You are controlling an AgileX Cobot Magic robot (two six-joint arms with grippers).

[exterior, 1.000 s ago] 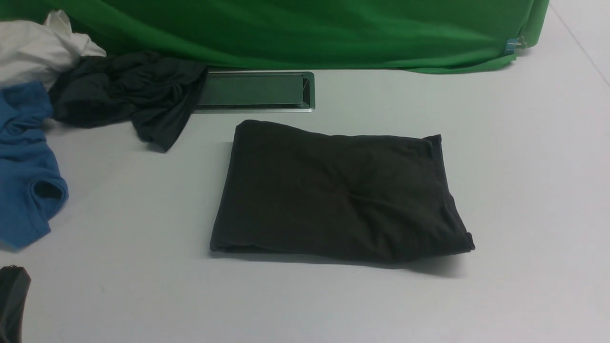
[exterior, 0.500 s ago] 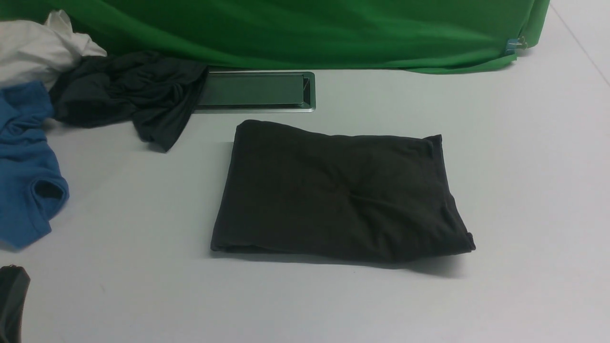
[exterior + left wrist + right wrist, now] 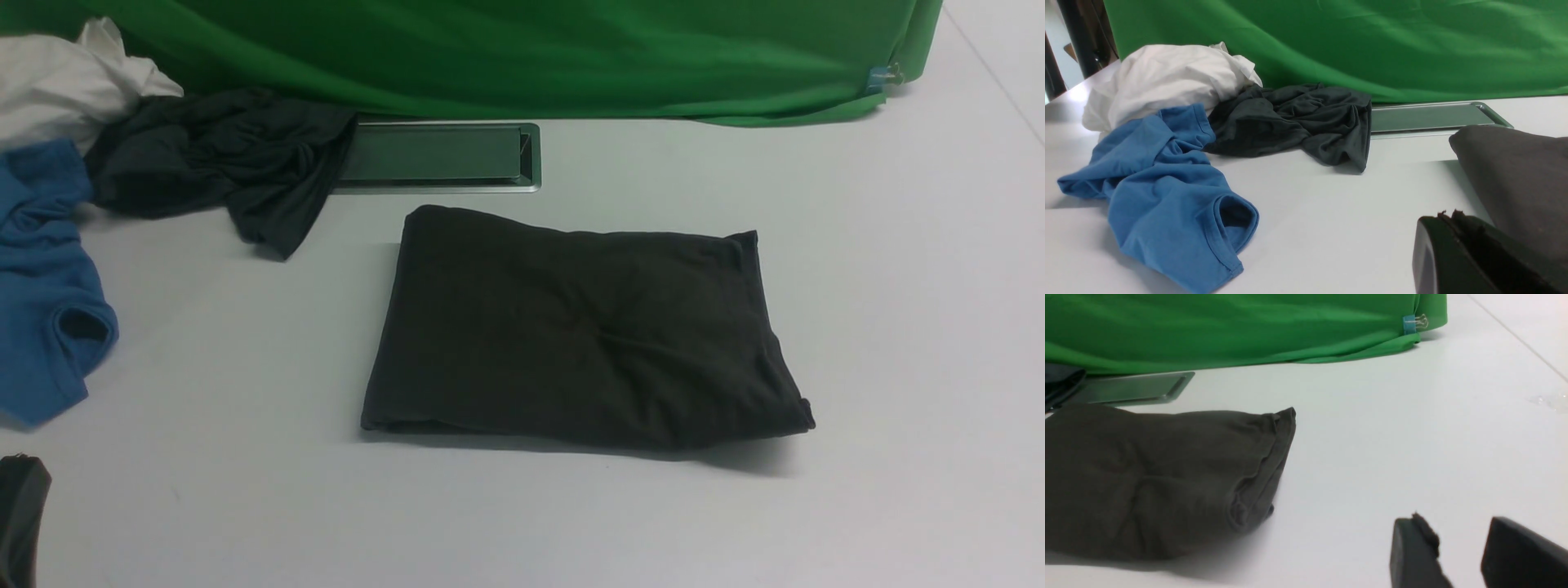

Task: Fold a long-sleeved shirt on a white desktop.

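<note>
One white desktop (image 3: 898, 327), green cloth backdrop (image 3: 531, 49) behind, left claw (image 3: 1447, 218) closed empty, right claw (image 3: 1466, 539) parted empty.

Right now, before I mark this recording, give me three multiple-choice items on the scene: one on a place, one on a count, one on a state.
1. Where does the long-sleeved shirt lie on the white desktop?
A. On the cable hatch
B. Just in front of the cable hatch, apart from the pile
C. Under the blue garment

2. How many loose garments are heaped on the robot's left?
A. One
B. Three
C. Five

3. What state is the shirt in?
A. Spread flat, sleeves out
B. Crumpled in a ball
C. Folded into a compact rectangle

Answers:
1 B: the front view shows bare table between it and the hatch.
2 B: a white garment, a blue garment and a dark grey garment show.
3 C: straight edges, with stacked layers at its side in the right wrist view.
</note>
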